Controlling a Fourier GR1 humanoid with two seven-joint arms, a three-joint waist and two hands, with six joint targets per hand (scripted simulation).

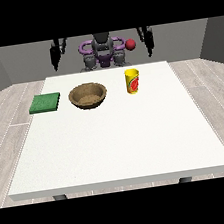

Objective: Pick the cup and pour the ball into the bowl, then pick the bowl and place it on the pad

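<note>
No readable text anywhere. The yellow cup point(132, 81) near the table's far edge has a red-green graphic, no legible lettering.

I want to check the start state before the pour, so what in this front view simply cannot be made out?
- Inside of the cup: its yellow wall hides it, so a ball inside cannot be confirmed.
- Hand at the view's left and hand at the view's right: too small to read the fingers.
- Table legs: mostly hidden under the tabletop.
</note>
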